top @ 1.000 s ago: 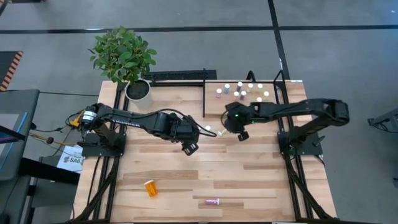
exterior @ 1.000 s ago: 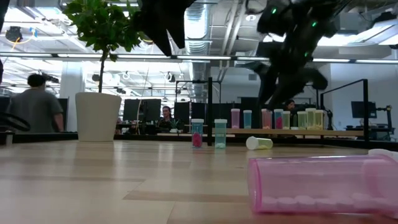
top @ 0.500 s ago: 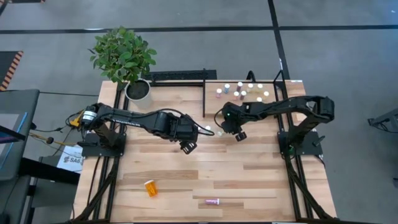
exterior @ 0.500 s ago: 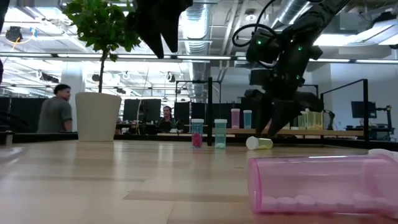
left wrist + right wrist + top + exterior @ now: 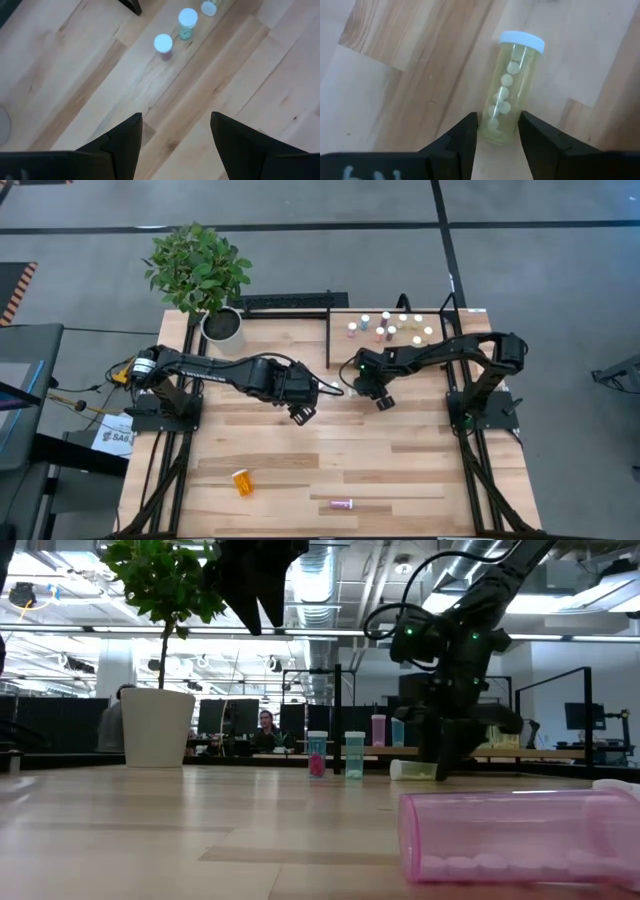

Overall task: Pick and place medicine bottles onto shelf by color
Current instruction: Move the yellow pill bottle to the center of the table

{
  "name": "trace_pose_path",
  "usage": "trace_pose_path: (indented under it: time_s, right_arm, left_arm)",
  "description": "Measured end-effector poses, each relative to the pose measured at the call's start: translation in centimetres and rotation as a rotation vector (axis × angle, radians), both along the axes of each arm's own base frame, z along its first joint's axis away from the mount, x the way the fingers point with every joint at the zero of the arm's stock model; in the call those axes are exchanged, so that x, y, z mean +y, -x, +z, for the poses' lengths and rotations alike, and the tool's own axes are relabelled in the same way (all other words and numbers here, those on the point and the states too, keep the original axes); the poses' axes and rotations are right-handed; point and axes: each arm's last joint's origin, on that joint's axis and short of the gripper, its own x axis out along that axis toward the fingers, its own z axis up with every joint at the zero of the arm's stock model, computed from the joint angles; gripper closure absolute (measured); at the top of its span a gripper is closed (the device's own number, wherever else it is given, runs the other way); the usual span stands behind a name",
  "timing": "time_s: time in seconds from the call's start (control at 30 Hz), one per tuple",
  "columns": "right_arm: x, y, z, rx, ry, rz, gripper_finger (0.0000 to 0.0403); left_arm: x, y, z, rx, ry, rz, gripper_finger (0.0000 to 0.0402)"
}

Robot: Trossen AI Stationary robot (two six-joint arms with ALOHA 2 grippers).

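A pale yellow medicine bottle (image 5: pixel 512 85) with a white cap lies on its side on the table, just in front of the shelf (image 5: pixel 440 352). My right gripper (image 5: pixel 498 131) is down at the table, shut on it. My left gripper (image 5: pixel 303 412) hangs open above the middle of the table, with nothing between its fingers. Two small bottles, one with pink contents (image 5: pixel 317 753) and one teal (image 5: pixel 354 754), stand upright on the table between the two grippers. Several white-capped bottles (image 5: pixel 385 328) stand on the shelf. My right gripper pinches the yellow bottle's bottom end (image 5: pixel 497 125) between its two fingers, one on each side of the round wall. The fingers come steeply from above and lie across the bottle. The bottle lies on the table, its cap (image 5: pixel 522 41) pointing away from the gripper.
An orange bottle (image 5: pixel 242 481) and a pink bottle (image 5: pixel 343 504) lie near the table's near edge. A white plant pot (image 5: pixel 222 325) stands at the far left corner. The shelf's black frame (image 5: pixel 329 338) rises just beyond the right gripper.
My right gripper has come down to the table and a little toward its left edge, and now has its fingers at the lying yellow bottle. The bottle has turned a little.
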Motion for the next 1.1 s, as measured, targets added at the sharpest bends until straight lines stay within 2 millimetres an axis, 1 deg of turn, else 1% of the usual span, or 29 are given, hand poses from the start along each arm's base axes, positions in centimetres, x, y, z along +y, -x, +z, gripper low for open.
trace_pose_path:
  time_s: [0.17,0.3,0.4,0.57,0.7,0.8,0.97,1.1]
  right_arm:
    - [-0.5,0.2,0.8,-0.037,0.010,-0.061,0.0260]
    - [-1.0,0.9,2.4,-0.068,0.008,-0.122,0.0281]
    - [-1.2,1.6,4.0,-0.105,0.000,-0.170,0.0287]
    - [-1.2,3.3,7.8,-0.222,-0.008,-0.265,0.0283]
    - [-0.7,5.5,11.2,-0.299,-0.010,-0.311,0.0283]
    - [-0.2,7.4,13.6,-0.316,0.017,-0.364,0.0284]
    - [0.9,10.4,17.1,-0.383,0.023,-0.418,0.0284]
    - [1.5,12.1,19.5,-0.486,0.021,-0.441,0.0284]
  left_arm:
    - [0.1,0.0,0.0,-0.004,-0.024,0.007,0.0180]
    - [0.3,0.0,0.0,-0.006,-0.045,0.016,0.0180]
    - [0.6,-0.1,0.1,-0.012,-0.075,0.028,0.0180]
    - [1.9,-1.1,0.4,-0.077,-0.125,-0.024,0.0180]
    - [2.9,-2.5,1.1,-0.177,-0.168,-0.144,0.0180]
    - [3.7,-3.7,1.9,-0.259,-0.245,-0.283,0.0180]
    - [4.5,-5.3,3.6,-0.365,-0.479,-0.519,0.0180]
    - [5.3,-6.3,5.4,-0.463,-0.687,-0.610,0.0180]
